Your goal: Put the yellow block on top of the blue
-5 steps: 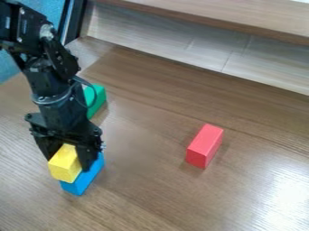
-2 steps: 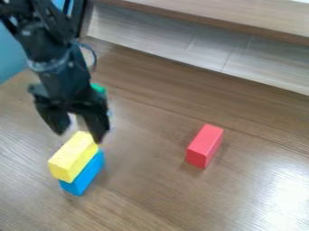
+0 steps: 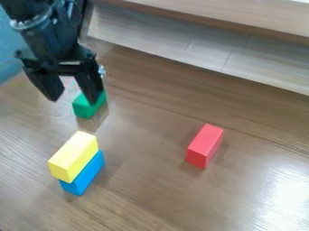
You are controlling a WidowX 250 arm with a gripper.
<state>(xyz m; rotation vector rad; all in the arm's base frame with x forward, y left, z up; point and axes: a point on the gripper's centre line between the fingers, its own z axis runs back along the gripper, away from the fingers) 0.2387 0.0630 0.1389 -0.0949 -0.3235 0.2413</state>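
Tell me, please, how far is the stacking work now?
The stacking looks done: the yellow block lies on top of the blue block. Nothing is in hand; the open gripper hangs above and behind the stack. No placing seems left.

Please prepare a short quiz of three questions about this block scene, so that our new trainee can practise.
1. True or false: the yellow block rests on the blue block.
2. Which is farthest right in the view?
a) green block
b) red block
c) blue block
3. Fill in, "open" or "shut": the gripper is ____.

Key: 1 true; 2 b; 3 open.
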